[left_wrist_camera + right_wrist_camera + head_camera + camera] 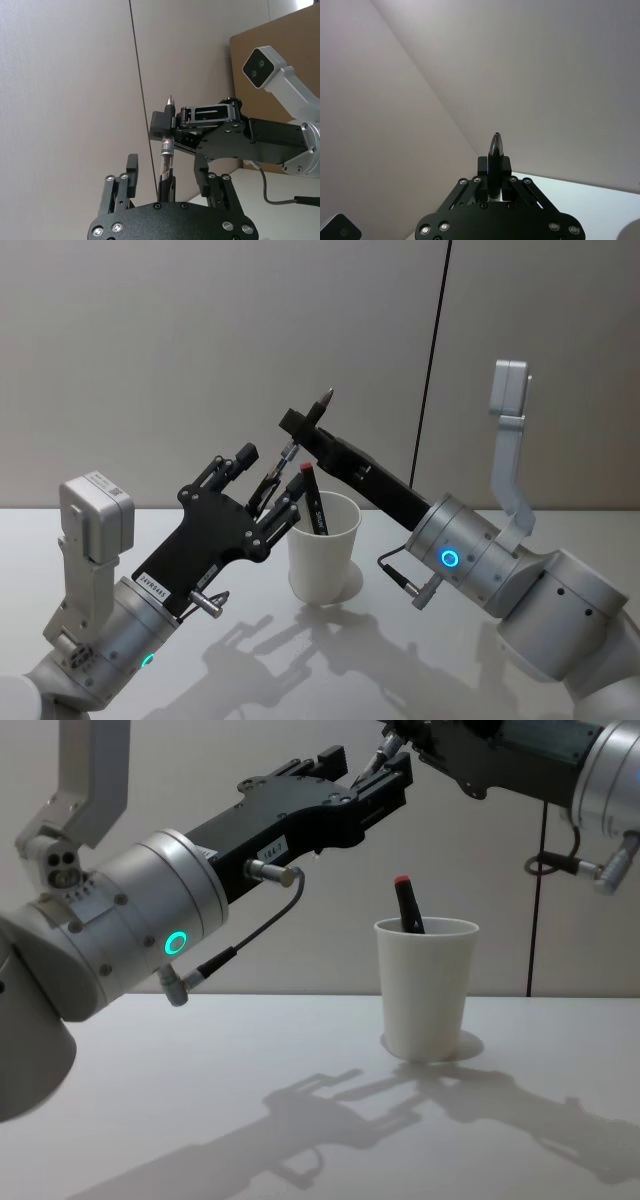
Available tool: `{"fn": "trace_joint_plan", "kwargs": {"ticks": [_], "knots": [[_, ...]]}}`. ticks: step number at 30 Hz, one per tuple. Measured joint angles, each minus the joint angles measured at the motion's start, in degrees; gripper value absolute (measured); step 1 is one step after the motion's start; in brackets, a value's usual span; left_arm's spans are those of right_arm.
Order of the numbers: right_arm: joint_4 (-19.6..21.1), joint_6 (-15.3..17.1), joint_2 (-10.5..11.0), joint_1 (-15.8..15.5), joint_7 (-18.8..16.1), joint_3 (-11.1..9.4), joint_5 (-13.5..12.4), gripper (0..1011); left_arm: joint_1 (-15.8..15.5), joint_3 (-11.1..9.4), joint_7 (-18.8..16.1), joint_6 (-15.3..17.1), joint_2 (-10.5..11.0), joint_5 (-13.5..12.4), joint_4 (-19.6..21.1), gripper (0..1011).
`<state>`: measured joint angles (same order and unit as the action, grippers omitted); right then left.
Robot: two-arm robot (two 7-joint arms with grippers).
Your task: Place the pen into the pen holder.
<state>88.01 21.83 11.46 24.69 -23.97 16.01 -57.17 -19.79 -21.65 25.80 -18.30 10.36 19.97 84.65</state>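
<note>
A black pen [322, 403] with a clear middle and a silver tip is held above the table, tip pointing up. My right gripper [303, 425] is shut on its upper part, also seen from behind [493, 169]. My left gripper [166, 165] is open, with the pen's lower body [166, 155] between its fingers [131, 170], apart from both. The pen holder [323, 545], a white paper cup, stands upright on the table just below and to the right of the left gripper [272, 482]. A second pen with a red end [406, 905] leans inside it.
The white table [450, 670] is bare around the cup [425, 985], with arm shadows on it. A grey wall with a dark vertical seam [435, 350] stands behind. Both arms meet at the pen, above and left of the cup, the left [300, 810] below the right [500, 760].
</note>
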Motion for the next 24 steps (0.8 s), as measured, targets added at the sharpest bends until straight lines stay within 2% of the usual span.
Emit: {"fn": "trace_joint_plan", "kwargs": {"ticks": [1,2,5,8,9,12,14,19,20,24], "knots": [[0.0,-0.1,0.0,0.0,0.0,0.0,0.0,135,0.0,0.0,0.0,0.0,0.0,0.0,0.0,693],[0.0,-0.3,0.0,0.0,0.0,0.0,0.0,135,0.0,0.0,0.0,0.0,0.0,0.0,0.0,755],[0.1,-0.8,-0.1,-0.1,0.1,-0.1,0.1,135,0.0,0.0,0.0,0.0,0.0,0.0,0.0,812],[0.3,-2.1,-0.3,-0.2,0.2,-0.5,0.1,135,0.0,0.0,0.0,0.0,0.0,0.0,0.0,918],[0.3,-2.5,-0.3,-0.2,0.2,-0.6,0.2,135,0.0,0.0,0.0,0.0,0.0,0.0,0.0,918],[0.5,-4.1,-0.5,-0.3,0.2,-1.3,0.3,135,0.0,0.0,0.0,0.0,0.0,0.0,0.0,1002],[0.8,-6.0,-0.6,-0.3,0.2,-2.0,0.6,135,0.0,0.0,0.0,0.0,0.0,0.0,0.0,999],[1.3,-8.3,-0.6,-0.2,0.3,-2.8,1.3,135,0.0,0.0,0.0,0.0,0.0,0.0,0.0,1000],[1.5,-9.8,-0.4,-0.2,0.6,-3.1,2.2,135,0.0,0.0,0.0,0.0,0.0,0.0,0.0,1000],[2.0,-12.0,0.2,-0.2,1.3,-3.4,3.9,135,0.0,0.0,0.0,0.0,0.0,0.0,0.0,1000]]}}
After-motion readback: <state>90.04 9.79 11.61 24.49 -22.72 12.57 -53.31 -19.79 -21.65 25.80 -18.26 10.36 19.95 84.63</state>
